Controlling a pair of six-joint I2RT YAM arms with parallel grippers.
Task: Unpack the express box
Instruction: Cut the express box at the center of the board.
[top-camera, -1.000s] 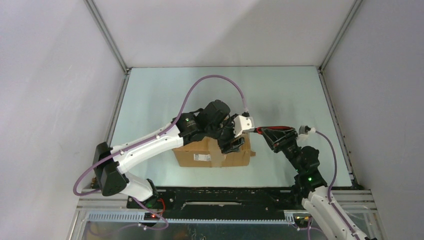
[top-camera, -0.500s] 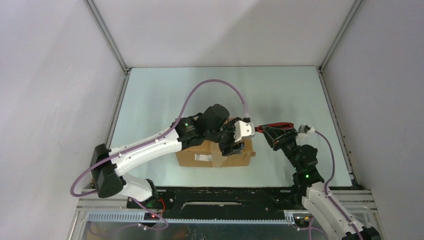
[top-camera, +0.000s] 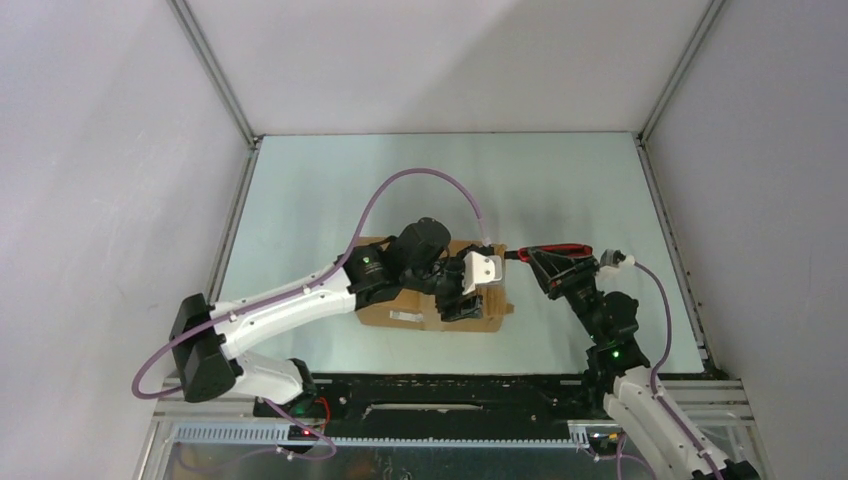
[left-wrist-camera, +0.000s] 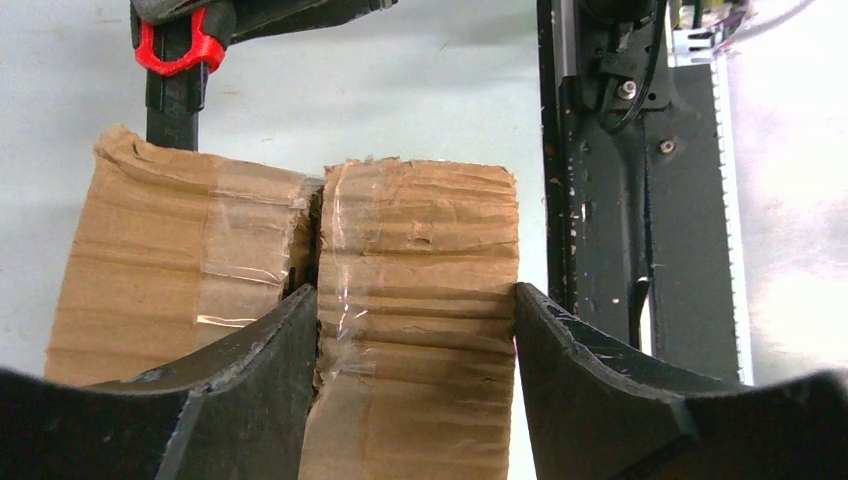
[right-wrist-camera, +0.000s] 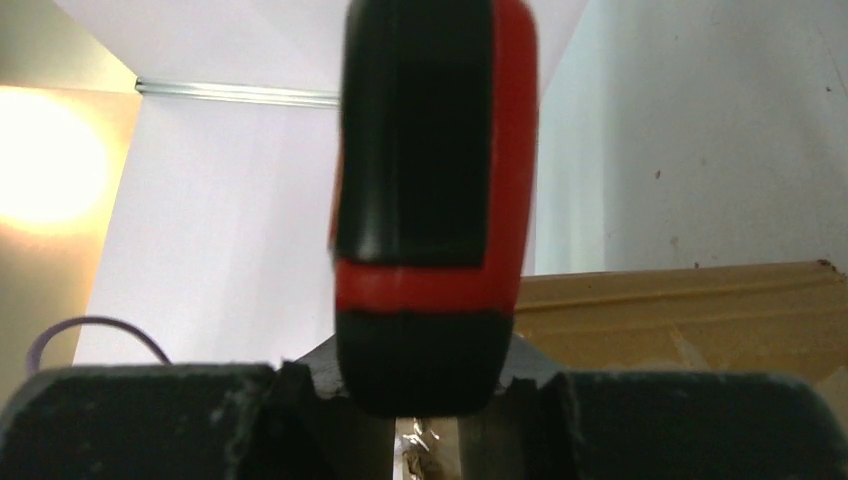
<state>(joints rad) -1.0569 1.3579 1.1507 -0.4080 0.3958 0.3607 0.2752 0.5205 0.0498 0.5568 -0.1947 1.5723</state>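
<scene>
Box position: the express box (top-camera: 425, 305) lies mid-table, near my bases.
Long axis: left-right, label facing near edge.
My left gripper (left-wrist-camera: 415, 330): fingers clamped on one taped flap.
My right gripper (right-wrist-camera: 420, 410): clamped on red-handled knife (right-wrist-camera: 430, 200).
Left wrist only: split tape seam.

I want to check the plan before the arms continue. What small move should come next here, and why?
Probably the left gripper should keep its hold on the near flap of the brown cardboard express box and lift it: its fingers are clamped on that flap, and the taped seam already looks split. The right gripper holds the red-and-black utility knife beside the box.
</scene>
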